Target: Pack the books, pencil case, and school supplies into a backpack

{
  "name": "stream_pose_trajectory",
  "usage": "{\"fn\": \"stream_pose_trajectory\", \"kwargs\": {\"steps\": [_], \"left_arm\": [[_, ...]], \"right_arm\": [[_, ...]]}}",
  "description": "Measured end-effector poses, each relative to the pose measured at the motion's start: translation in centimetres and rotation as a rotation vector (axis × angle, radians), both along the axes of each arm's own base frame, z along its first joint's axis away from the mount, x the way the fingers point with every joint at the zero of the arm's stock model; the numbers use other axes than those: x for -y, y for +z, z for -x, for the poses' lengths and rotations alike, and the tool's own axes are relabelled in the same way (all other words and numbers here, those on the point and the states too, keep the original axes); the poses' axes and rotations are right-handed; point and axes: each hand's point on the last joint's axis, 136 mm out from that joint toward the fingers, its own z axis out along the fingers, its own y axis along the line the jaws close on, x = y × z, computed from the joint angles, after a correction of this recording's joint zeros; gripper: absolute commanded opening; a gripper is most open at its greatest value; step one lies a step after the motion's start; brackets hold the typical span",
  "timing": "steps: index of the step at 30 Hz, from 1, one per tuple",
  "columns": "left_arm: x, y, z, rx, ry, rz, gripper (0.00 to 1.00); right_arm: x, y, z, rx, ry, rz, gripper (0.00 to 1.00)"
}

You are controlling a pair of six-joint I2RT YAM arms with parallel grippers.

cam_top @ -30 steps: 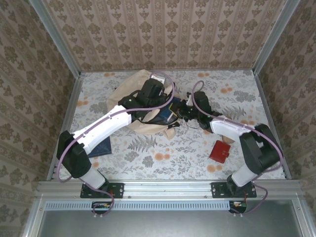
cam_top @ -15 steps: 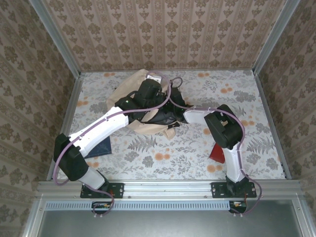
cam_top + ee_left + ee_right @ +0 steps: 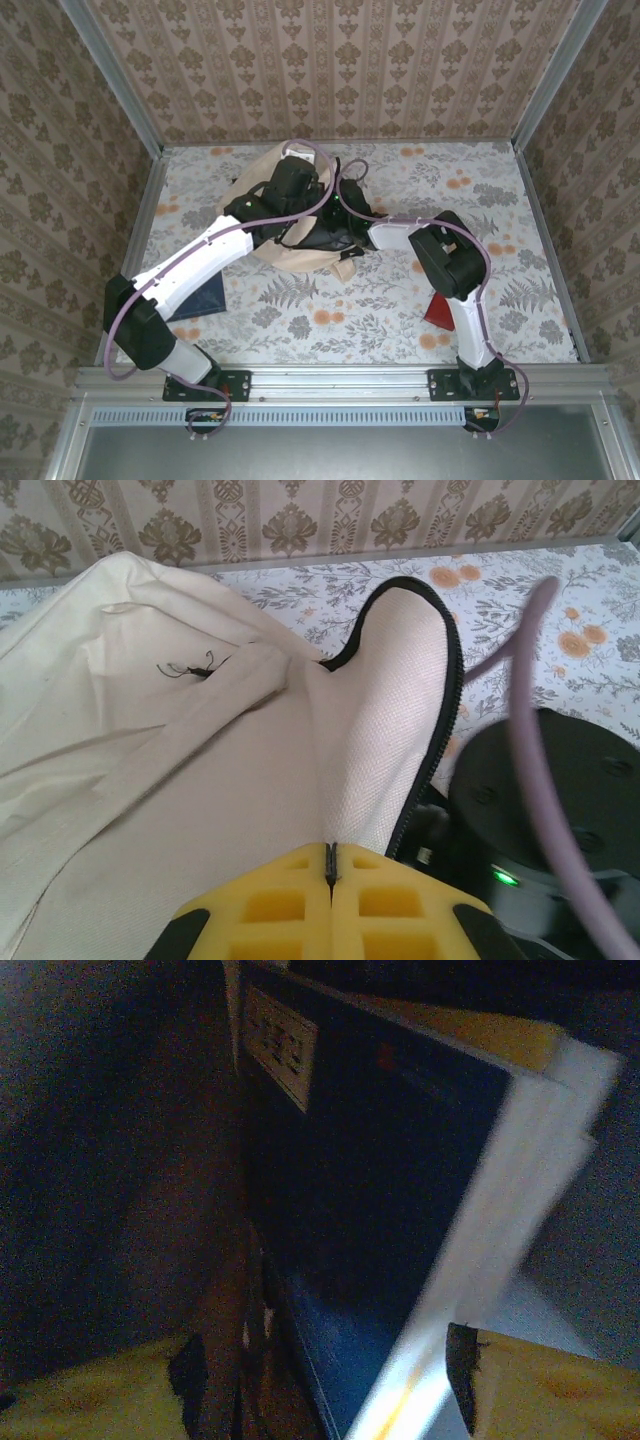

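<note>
The cream-beige backpack [image 3: 300, 257] lies at the table's middle back, its mouth facing right. My left gripper [image 3: 330, 865] is shut on the dark zipper edge of the backpack [image 3: 200, 780] flap and holds it up. Inside the dark bag, a dark blue book [image 3: 380, 1160] with a yellowish patch and pale page edges lies between the spread jaws of my right gripper [image 3: 325, 1390]. That gripper is open, with its yellow fingers [image 3: 560, 1380] on either side of the book's near end. In the top view the right arm reaches into the bag mouth.
A red pouch [image 3: 437, 310] lies at the front right, partly behind the right arm. A dark blue flat item [image 3: 200, 298] lies at the front left under the left arm. The right arm's black wrist [image 3: 560, 810] sits close beside the left gripper.
The right arm has pushed the blue book into the bag mouth and then spread its jaws off it. The left gripper has drawn the flap slightly back.
</note>
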Motion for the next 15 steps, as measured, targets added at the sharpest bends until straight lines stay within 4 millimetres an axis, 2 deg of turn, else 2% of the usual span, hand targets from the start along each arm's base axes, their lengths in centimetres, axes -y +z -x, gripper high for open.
{"fn": "stream_pose_trajectory", "kwargs": {"steps": [10, 12, 15], "left_arm": [[-0.5, -0.7, -0.3, -0.04, 0.011, 0.036, 0.0], [-0.5, -0.9, -0.3, -0.055, 0.007, 0.047, 0.17], [-0.9, -1.3, -0.5, -0.085, 0.014, 0.074, 0.55]], "right_arm": [[6.2, 0.6, 4.7, -0.045, -0.033, 0.007, 0.7], [7.6, 1.2, 5.5, -0.036, -0.046, -0.001, 0.71], [10.5, 2.3, 6.5, -0.032, -0.077, 0.012, 0.79]]}}
